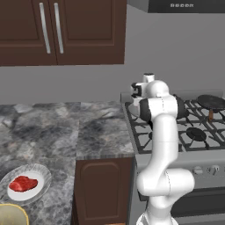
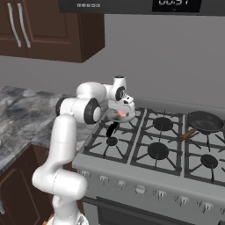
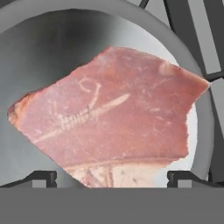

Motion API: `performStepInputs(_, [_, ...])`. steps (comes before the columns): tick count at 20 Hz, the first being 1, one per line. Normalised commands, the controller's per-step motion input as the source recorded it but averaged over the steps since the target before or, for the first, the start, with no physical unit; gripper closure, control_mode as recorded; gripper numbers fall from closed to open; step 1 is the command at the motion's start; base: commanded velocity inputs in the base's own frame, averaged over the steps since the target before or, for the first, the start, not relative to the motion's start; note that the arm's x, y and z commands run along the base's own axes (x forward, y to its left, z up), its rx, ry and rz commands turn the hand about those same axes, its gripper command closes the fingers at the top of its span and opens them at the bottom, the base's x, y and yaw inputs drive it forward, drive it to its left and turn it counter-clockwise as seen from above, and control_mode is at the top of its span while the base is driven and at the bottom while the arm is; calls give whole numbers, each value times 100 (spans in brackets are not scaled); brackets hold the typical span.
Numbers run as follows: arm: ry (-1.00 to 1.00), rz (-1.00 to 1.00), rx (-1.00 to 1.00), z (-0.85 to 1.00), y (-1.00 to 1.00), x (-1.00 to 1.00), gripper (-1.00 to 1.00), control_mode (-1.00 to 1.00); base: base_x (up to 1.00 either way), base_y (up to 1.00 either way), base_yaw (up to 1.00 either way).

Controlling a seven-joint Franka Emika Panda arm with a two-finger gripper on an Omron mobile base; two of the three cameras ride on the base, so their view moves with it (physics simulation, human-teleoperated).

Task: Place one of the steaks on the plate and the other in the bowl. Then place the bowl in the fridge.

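The hand (image 3: 112,178) hangs just above the second steak (image 3: 116,118) with its two dark fingertips (image 3: 41,178) spread wide apart and nothing between them. That steak lies flat in a round grey pan (image 3: 26,57) on the stove (image 2: 149,149), at the back left burner, right under the arm's wrist in the right base view.

Judged from its look, the steak is a thin, limp slab: light, soft, and probably a little slick on the surface. It would likely sag if lifted by one end. The best hold seems to be across its narrower middle, pinching top-down so both fingers straddle the slab and close on its edges; the pan's raised wall leaves little room near the rim.

The meat is pinkish-red with pale marbling lines and an irregular, angular outline, paler towards the edge nearest the fingertips.

Further off, the first steak (image 1: 23,183), a deeper red, sits already on the white plate (image 1: 42,172) on the marbled desk (image 1: 52,127). The yellowish bowl (image 1: 12,215) stands just beside the plate, and looks empty.
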Motion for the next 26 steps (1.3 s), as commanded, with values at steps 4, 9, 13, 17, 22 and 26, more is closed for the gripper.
performStepInputs(4, [-6,1,4,0,0,-60,-100,-100,0,0,0])
performStepInputs(9, [0,0,0,0,0,-19,-100,-100,0,0,0])
performStepInputs(13, [0,0,-1,4,13,24,-100,-100,0,0,0])
performStepInputs(17, [0,1,0,6,0,34,-100,-100,0,0,0])
performStepInputs(22, [0,2,0,-3,-6,34,-100,-100,0,0,0])
performStepInputs(26, [0,1,0,-13,-11,35,-100,-100,0,0,0])
